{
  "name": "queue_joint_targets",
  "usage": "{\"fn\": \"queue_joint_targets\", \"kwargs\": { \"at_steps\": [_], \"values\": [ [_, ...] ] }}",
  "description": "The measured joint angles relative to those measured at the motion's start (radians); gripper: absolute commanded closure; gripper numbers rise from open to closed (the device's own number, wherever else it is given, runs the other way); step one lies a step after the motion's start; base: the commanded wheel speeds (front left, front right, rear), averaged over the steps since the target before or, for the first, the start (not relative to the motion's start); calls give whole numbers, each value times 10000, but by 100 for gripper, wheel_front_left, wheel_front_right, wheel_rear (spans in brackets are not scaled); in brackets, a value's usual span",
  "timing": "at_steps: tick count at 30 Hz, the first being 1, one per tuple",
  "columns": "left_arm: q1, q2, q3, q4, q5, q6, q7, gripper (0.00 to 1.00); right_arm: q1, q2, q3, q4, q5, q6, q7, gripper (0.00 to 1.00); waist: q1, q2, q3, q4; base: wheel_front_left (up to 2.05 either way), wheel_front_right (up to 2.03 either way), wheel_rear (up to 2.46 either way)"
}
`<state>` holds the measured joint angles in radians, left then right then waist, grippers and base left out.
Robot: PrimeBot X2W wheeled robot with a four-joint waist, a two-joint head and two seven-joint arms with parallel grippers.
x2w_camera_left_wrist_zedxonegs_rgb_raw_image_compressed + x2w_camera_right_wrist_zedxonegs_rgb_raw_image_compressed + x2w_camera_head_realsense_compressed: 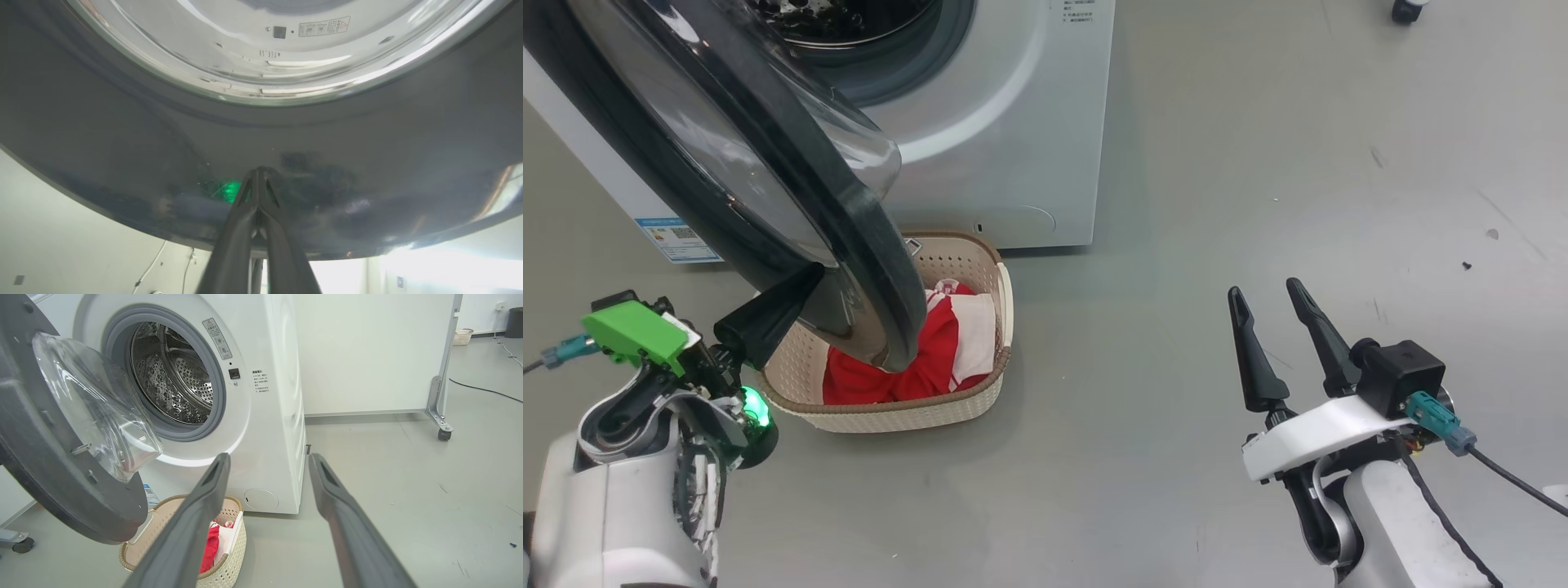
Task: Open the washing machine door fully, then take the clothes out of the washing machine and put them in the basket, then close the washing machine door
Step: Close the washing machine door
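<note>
The door (768, 180) looked stiff, heavy and slick, best pushed at its rim (367, 163), which touched the pressed-together left end effector (258, 171), while the right end effector (1264, 287) stood spread.

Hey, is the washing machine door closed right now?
No, the washing machine door stands swung out to the side, leaving the drum mouth of the washing machine uncovered.

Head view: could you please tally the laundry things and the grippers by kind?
washing machine: 1
washing machine door: 1
basket: 1
heap of red clothes: 1
grippers: 2, left gripper shut, right gripper open
Total: 6
</note>
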<state>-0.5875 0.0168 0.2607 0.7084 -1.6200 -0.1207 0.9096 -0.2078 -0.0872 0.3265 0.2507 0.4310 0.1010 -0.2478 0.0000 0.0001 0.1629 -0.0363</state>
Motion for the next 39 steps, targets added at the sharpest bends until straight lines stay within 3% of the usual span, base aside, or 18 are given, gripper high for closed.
{"fn": "queue_joint_targets", "kwargs": {
  "at_steps": [6, 11, 27, 39],
  "values": [
    [1072, 6, -888, -1749, 2658, 0, -1108, 100, 309, 15, -261, -25, 2, -40, -44, 0, 0, 0, -269, 214, 0, 0, 0],
    [1805, 132, -1469, -2665, 3718, 0, -1739, 100, 423, 33, -399, -40, 2, -40, -44, 0, 0, 0, -483, 360, 0, 0, 0],
    [4491, 1994, -3526, -5530, 8071, -2, -5478, 100, 947, 111, -606, -201, -4, -38, -44, 0, 0, 0, -1132, 846, 0, 0, 0],
    [5708, 1975, -3841, -5919, 9175, -4, -8161, 100, 1077, 163, -631, -326, -25, 19, -44, 0, 0, 0, -1196, 934, 0, 0, 0]
  ]
}}
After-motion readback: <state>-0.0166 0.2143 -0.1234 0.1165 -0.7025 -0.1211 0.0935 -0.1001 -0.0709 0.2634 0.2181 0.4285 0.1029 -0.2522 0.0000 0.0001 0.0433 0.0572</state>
